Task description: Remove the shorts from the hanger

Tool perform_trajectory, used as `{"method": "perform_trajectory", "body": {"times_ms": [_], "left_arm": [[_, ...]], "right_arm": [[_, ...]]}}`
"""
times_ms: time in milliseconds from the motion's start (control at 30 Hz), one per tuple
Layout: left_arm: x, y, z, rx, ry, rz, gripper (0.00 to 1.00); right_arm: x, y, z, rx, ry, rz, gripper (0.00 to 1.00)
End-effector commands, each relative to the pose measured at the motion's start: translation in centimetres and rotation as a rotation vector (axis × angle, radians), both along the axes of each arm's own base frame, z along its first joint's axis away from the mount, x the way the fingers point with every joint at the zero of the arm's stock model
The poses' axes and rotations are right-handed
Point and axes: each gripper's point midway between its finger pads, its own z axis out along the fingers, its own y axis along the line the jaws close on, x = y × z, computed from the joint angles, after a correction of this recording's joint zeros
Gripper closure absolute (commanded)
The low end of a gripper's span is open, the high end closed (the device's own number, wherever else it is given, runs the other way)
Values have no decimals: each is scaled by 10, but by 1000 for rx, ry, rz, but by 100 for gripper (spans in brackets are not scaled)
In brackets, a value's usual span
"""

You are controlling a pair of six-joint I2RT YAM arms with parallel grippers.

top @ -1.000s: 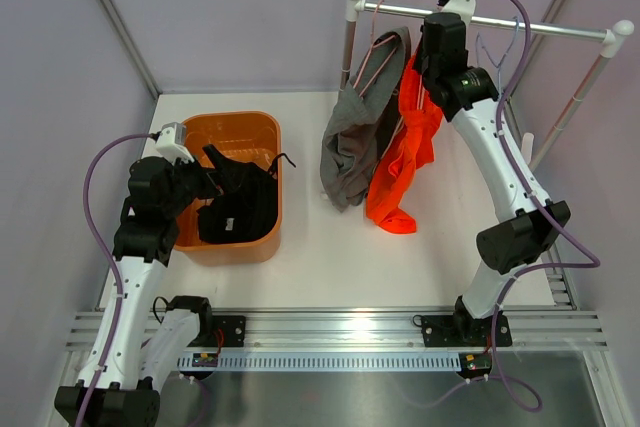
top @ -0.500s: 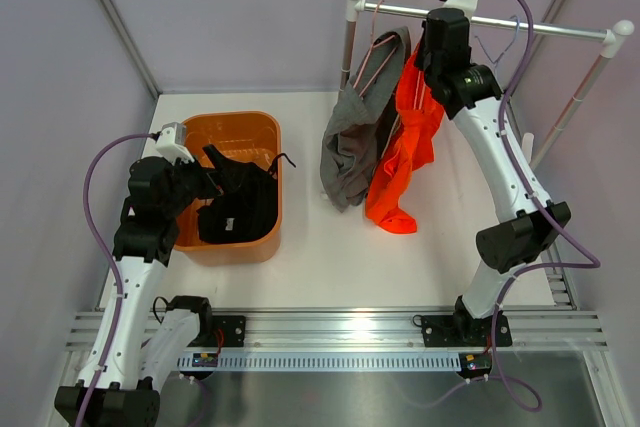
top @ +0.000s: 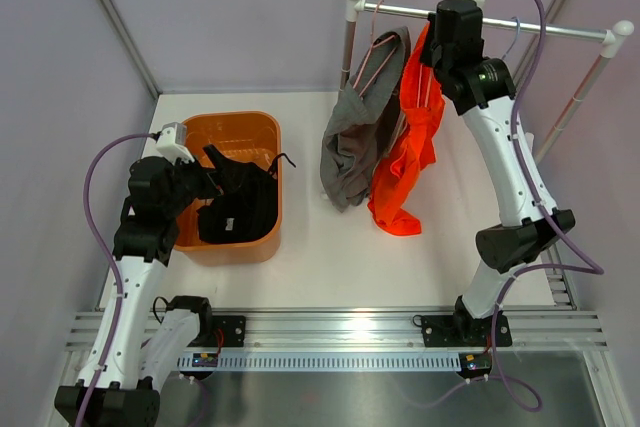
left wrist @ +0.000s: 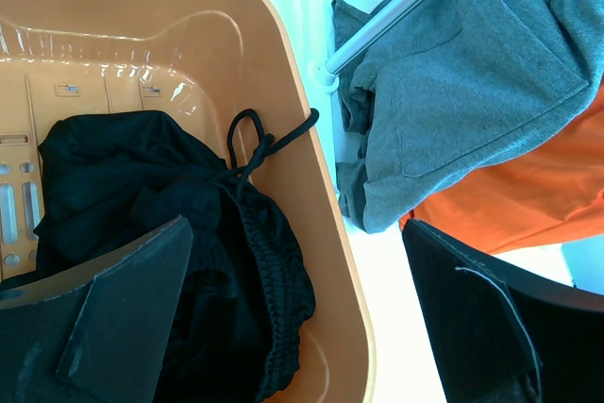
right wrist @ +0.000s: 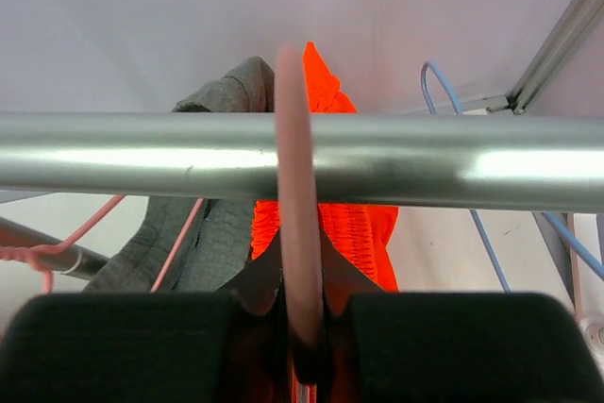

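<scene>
Overhead, orange shorts (top: 405, 157) and grey shorts (top: 350, 147) hang from the rail (top: 560, 29); black shorts (top: 235, 209) lie in a bin (top: 266, 128) well left of it. Left wrist: the left gripper (left wrist: 297, 299) gapes empty over them. Right wrist: the right gripper (right wrist: 300, 316) clamps a pink hanger (right wrist: 293, 186) hooked over the rail.

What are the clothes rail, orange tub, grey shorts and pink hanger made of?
The rail looks like polished metal: bright glare streaks run along it. The orange tub is glossy moulded plastic, with slots and shine marks. The grey shorts seem a soft, matte sweatshirt knit with heathered fibres. The pink hanger is smooth and matte, coated wire or plastic; unclear which.
</scene>
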Motion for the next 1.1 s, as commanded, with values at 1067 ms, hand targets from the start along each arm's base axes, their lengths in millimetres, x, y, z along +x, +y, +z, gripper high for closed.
{"method": "perform_trajectory", "body": {"times_ms": [1067], "left_arm": [[-29, -270, 129, 239, -293, -321, 4]], "right_arm": [[-247, -11, 18, 193, 25, 370, 100]]}}
